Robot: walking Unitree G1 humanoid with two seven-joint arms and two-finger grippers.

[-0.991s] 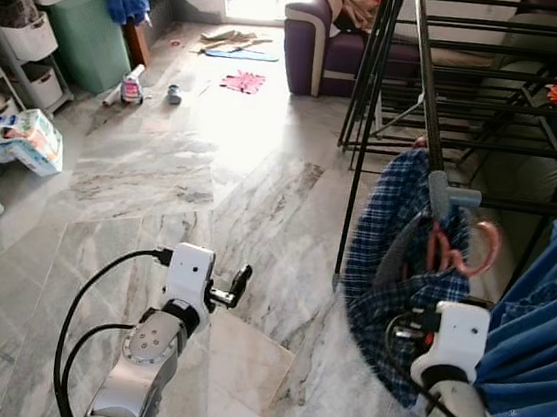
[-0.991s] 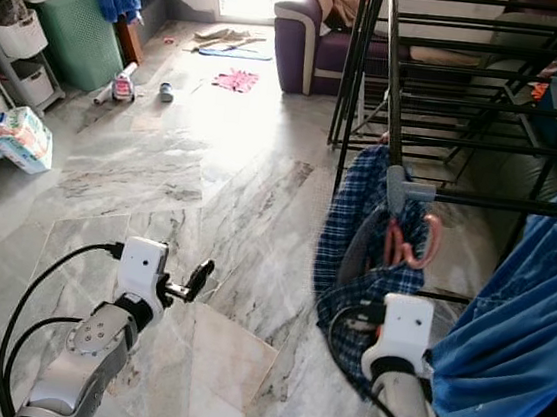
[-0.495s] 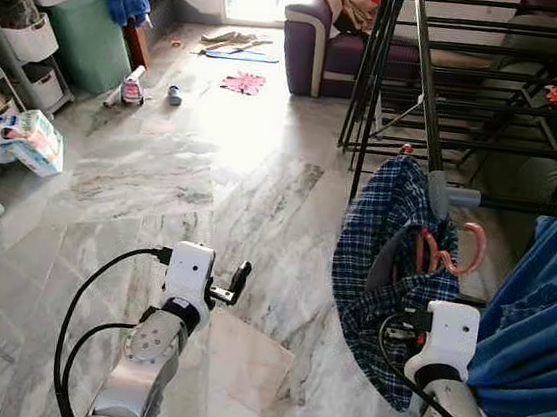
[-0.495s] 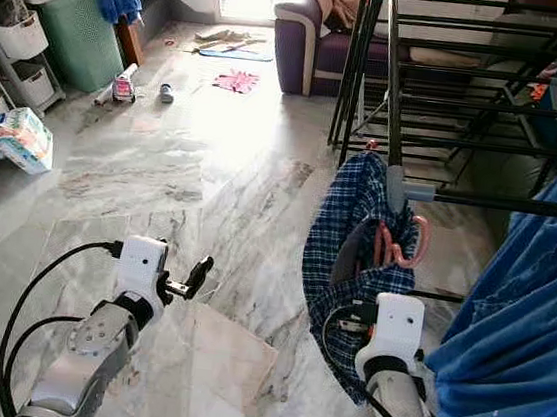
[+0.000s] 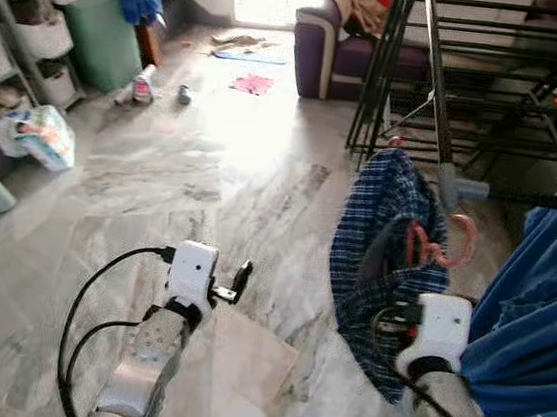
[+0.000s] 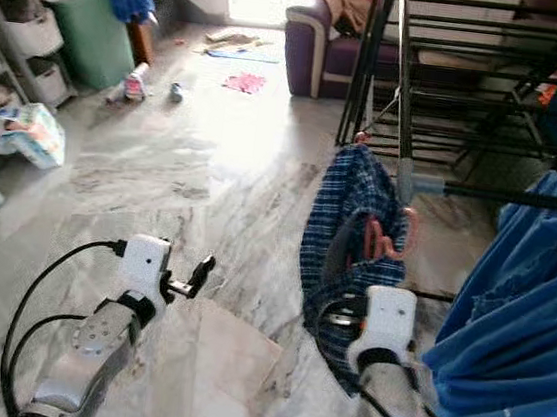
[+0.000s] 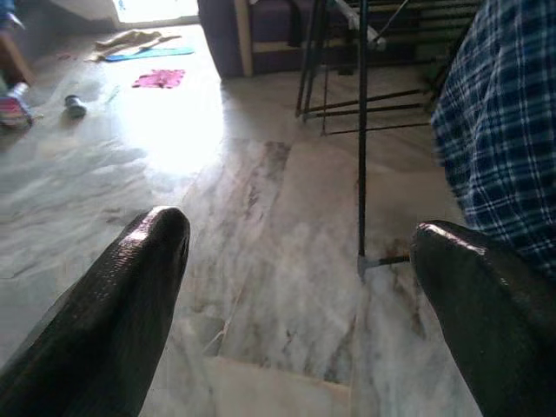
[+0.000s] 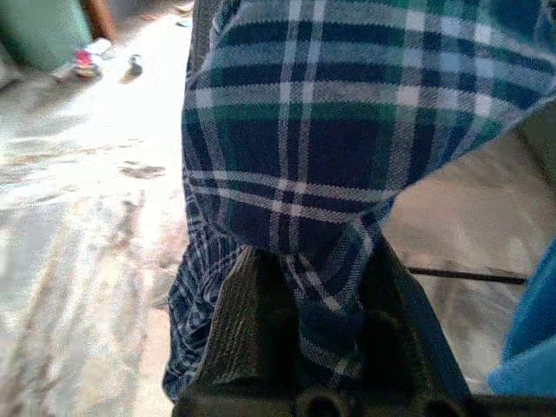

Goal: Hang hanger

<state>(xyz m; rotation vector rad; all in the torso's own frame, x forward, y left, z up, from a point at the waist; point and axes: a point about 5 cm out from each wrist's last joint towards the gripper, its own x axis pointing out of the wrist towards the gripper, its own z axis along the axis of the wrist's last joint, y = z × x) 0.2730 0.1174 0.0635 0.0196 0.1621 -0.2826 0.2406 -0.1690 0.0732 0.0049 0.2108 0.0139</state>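
Bare floor (image 5: 211, 181) ahead-left; drying rack (image 5: 441, 106), blue garment (image 5: 537, 329) crowd right side.

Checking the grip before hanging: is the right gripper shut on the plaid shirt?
Shut: the right gripper pinches the plaid shirt between its fingers.

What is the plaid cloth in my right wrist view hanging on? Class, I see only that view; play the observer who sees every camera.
Observer: The plaid shirt hangs on a pink hanger. Its hook is just below the grey joint of a black drying rack.
Operator: My right claw grips its fabric. Is anything beside it?
Observer: Yes, a blue garment hangs to the robot's right of it.
Operator: And the other arm?
Observer: The left claw is open above the marble floor, holding nothing.
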